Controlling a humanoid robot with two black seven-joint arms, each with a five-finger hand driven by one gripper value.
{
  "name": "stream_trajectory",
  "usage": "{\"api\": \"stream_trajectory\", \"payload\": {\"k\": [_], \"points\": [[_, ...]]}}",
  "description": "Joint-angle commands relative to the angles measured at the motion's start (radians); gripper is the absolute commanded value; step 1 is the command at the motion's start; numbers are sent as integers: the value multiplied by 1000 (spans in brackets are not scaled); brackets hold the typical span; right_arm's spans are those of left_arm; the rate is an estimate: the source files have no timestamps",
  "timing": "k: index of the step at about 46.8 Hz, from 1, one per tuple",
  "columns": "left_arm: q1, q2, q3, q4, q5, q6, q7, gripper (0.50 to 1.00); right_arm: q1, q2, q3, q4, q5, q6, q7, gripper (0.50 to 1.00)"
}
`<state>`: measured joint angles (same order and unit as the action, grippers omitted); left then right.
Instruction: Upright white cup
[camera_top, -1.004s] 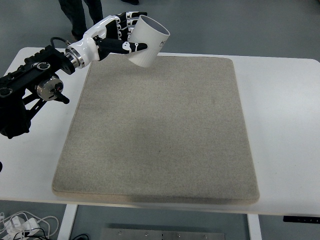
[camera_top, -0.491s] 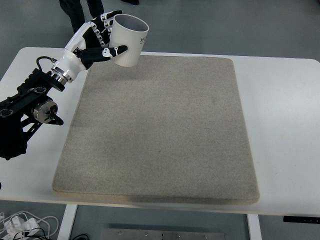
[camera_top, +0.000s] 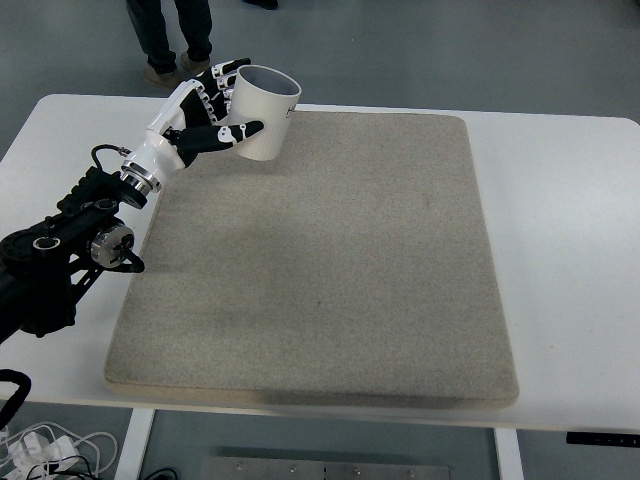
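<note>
Smooth glossy white cup (camera_top: 262, 116); rough matt felt-like mat (camera_top: 320, 260)

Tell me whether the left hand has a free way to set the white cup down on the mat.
Probably yes. The left hand grips the white cup mouth-up at the far left corner of the grey mat, and nothing lies on the mat beneath or beside it.

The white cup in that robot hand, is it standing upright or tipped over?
Nearly upright: the white cup has its open mouth facing up, held in the left hand at the mat's far corner.
</note>
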<state>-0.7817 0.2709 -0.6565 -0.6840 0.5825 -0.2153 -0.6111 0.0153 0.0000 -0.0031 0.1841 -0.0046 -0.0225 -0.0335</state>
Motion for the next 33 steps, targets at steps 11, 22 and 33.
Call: {"api": "stream_trajectory", "payload": {"k": [11, 22, 33], "points": [[32, -10, 11, 9, 59, 37, 0, 500, 0, 0, 0, 0, 0, 0, 0, 952], [47, -19, 44, 9, 106, 80, 0, 500, 0, 0, 0, 0, 0, 0, 1, 952], [45, -30, 130, 6, 109, 169, 0, 500, 0, 0, 0, 0, 0, 0, 0, 952]]}}
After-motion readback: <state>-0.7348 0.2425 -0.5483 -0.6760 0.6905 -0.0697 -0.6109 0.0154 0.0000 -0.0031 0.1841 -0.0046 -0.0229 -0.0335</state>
